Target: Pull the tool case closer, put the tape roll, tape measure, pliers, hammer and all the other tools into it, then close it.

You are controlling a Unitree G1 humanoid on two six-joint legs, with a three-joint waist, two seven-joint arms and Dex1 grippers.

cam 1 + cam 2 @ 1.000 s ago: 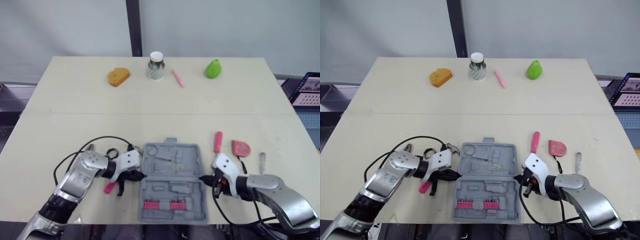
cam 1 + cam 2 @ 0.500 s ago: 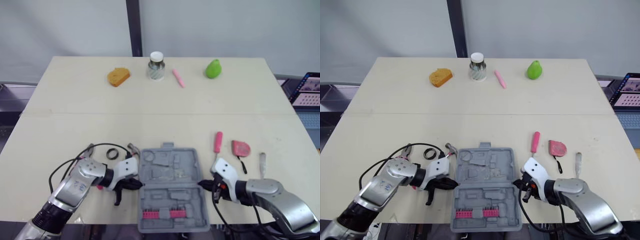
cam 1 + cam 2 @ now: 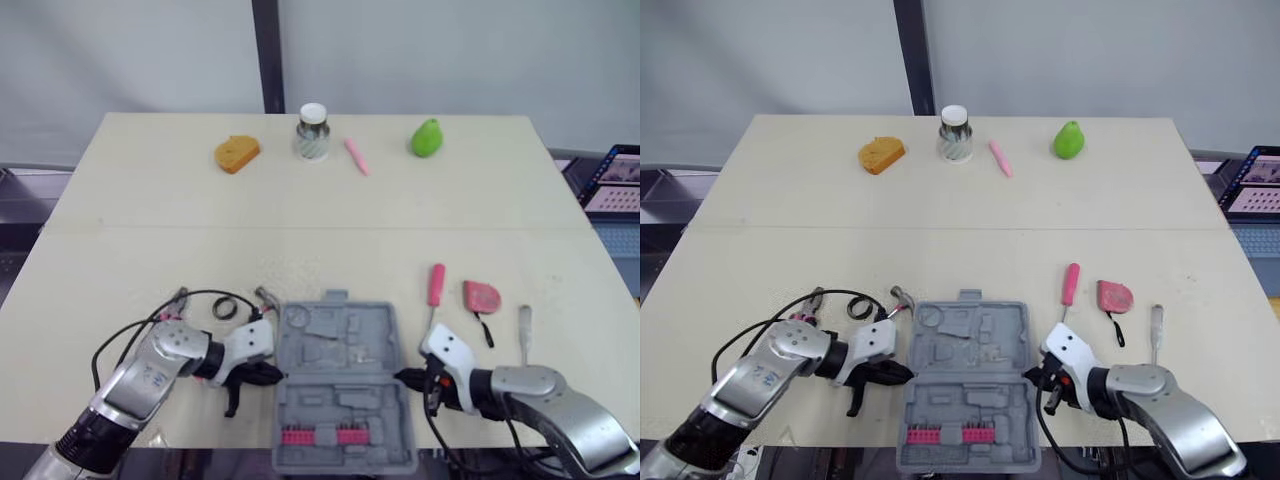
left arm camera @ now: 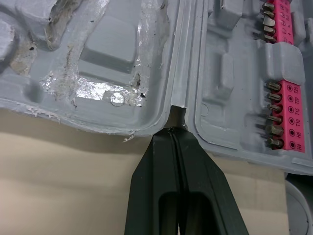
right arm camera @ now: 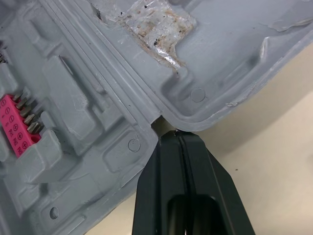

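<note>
Tool case (image 3: 343, 385) lying open and flat on the desk (image 3: 320, 230), directly between the two sets of jaws. Long axis running away from the robot: lid half on the far side, tray half with the pink bit strip (image 3: 322, 436) on the near side. Hinge line crossing from one gripper to the other.

Left gripper (image 4: 173, 132): jaws pressed fully together, nothing seen between them, tips set against the notch at the left end of the hinge. Right gripper (image 5: 177, 133): the same, jaws closed with no gap, tips touching the notch at the right end of the hinge. Seemingly hooked or pushed into the notches rather than pinching a wall; cannot tell for certain.

Judging by the task, pulling step close to done or done, with no tool yet in the case. For any further pull, direction straight toward the robot, along the case's long axis, both arms equally near.

Beyond the left jaws, just outside the lid's corner: hammer (image 3: 265, 296), tape roll (image 3: 224, 307) and, further out, what looks like the pliers (image 3: 178, 298); too small and half covered to be sure. Beyond the right jaws, apart from the case: pink-handled screwdriver (image 3: 436, 284), red tape measure (image 3: 481, 297) and a grey-handled tool (image 3: 524, 322).

Near edge of the tray at or slightly past the desk's front edge; hard to say which. Moulded recesses' shapes not readable enough to match to tools.
</note>
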